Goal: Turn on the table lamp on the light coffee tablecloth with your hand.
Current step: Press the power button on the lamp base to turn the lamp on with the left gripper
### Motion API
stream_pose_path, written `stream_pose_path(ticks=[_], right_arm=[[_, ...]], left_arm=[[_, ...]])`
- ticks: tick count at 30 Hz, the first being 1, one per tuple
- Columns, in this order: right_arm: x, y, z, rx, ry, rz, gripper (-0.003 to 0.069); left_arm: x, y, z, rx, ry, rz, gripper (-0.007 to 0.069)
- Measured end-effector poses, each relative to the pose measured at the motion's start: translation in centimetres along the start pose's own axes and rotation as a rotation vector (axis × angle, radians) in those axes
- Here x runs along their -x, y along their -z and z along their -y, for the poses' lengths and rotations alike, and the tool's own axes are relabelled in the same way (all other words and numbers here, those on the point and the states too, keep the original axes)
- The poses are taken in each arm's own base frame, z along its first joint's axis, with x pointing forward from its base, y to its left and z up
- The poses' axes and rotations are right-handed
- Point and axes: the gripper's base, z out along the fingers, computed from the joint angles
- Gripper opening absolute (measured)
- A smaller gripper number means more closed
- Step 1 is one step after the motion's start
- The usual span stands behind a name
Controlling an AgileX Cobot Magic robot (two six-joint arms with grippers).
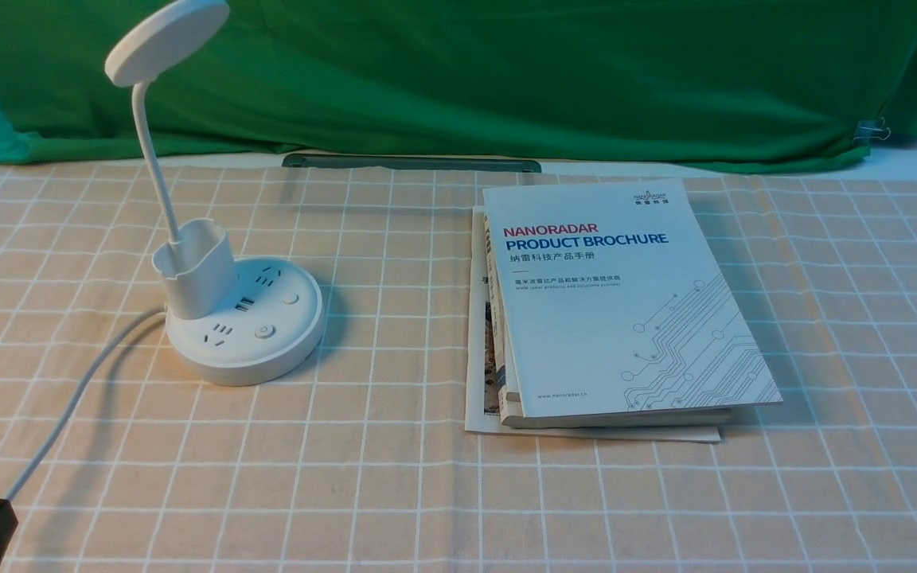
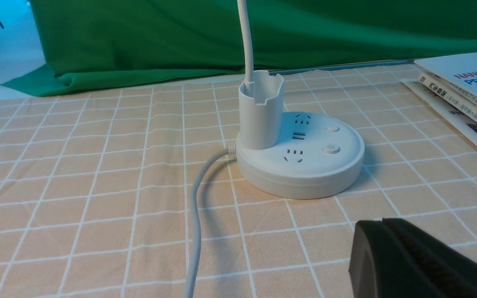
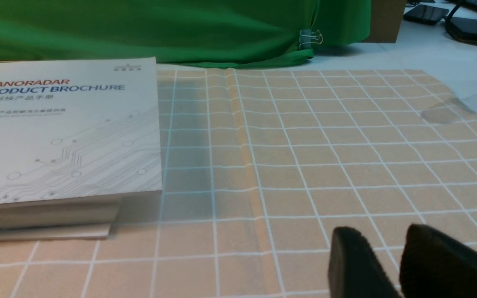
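1. Beige tablecloth (image 1: 379, 493), white grid, spread flat; green cloth (image 1: 506, 79) hangs past its far edge. Near edge out of frame.
2. Lamp (image 1: 243, 318) upright on the tablecloth, left part, closer to the far edge than the bottom of the front view. Disc head (image 1: 168, 40) clipped by the frame top there; wholly outside the left wrist view, where only the lower neck shows. Whether it is lit: cannot tell.
3. Grey cord (image 1: 84, 390) leaves the base, drops from sight behind the black fingertips in the front view's bottom left corner.
4. Left gripper (image 2: 383, 222): fingertips together, nothing seen between them; rest cut off. Lamp base lies beyond it and to its right, well apart, untouched. Power button (image 2: 331, 148) faces up.
5. Right gripper (image 3: 381, 231): fingers apart, blurred, out of the front view. Lamp well off to its left, past the book stack (image 1: 626, 310).
6. Lower books mostly hidden under the white brochure (image 1: 610, 342). Dark items at the right wrist view's upper corner: partly cropped, unclear.
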Motion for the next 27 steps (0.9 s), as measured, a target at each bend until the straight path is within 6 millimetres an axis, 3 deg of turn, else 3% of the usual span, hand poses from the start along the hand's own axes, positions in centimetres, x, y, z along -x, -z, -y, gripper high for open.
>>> stream_pose_path(ticks=[9,19,27], right_arm=[[0.0,0.0,0.0,0.0,0.0,0.0,0.0241],[0.0,0.0,0.0,0.0,0.0,0.0,0.0241],[0.0,0.0,0.0,0.0,0.0,0.0,0.0241]], left_arm=[[0.2,0.0,0.0,0.006,-0.003,0.024,0.0021],[2.7,0.4,-0.6,0.062,-0.004,0.3,0.0021],[3.4,0.7,-0.7,0.079,-0.003,0.382,0.0021]])
